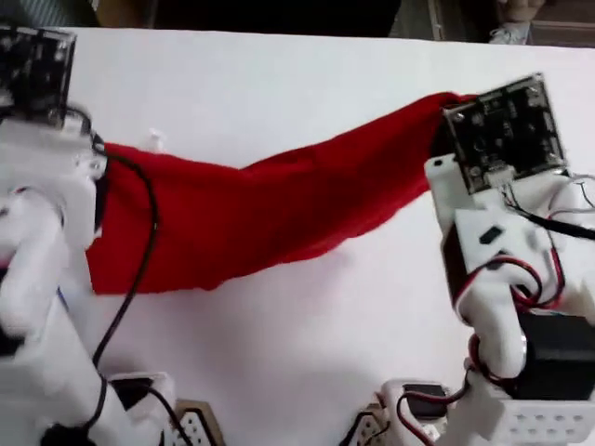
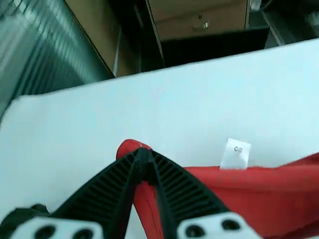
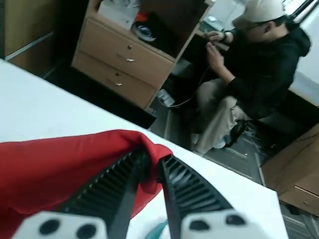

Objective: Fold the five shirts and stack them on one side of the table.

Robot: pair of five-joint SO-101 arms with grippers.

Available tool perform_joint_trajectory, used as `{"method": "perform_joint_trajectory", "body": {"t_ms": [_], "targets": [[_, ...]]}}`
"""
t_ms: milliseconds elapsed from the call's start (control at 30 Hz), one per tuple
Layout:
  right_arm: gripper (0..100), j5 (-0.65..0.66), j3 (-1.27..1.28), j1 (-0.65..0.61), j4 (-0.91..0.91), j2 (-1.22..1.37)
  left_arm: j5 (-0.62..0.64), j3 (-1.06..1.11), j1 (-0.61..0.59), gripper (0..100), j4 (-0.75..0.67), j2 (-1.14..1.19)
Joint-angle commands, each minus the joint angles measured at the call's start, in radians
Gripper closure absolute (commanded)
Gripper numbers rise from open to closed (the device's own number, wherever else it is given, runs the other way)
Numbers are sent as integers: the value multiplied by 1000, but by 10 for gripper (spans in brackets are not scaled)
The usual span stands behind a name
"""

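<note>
I take this for a robotics lab or workshop room. My white counter (image 1: 307, 362) stands before a wooden drawer cabinet (image 3: 119, 64) with odds and ends piled on its open shelf (image 3: 144, 25). My own arms carry bare circuit boards (image 1: 507, 130) and loose cables (image 1: 152, 228).

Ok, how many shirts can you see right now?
1. A red shirt is stretched across the white table, one end pinched in the left gripper, the other in the right gripper. Others may lie out of frame.
</note>
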Motion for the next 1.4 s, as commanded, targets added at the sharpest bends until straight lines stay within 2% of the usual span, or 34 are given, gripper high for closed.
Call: {"method": "perform_joint_trajectory", "body": {"t_ms": [0, 333, 733, 967, 1167, 1367], "targets": [[978, 5, -18, 41, -56, -24, -25, -38, 6, 975, -48, -26], [978, 6, -66, 47, -85, -36, -20, -45, 2, 975, -86, -43], [979, 121, -262, 54, -76, -35, -26, -33, 2, 975, -69, -127], [979, 247, -284, 54, -77, -47, -25, 113, 0, 975, -83, -137], [979, 256, -408, 54, -18, -58, -18, 128, -26, 975, -69, -193], [979, 256, -423, 54, -13, -54, -20, 303, -26, 975, -86, -296]]}}
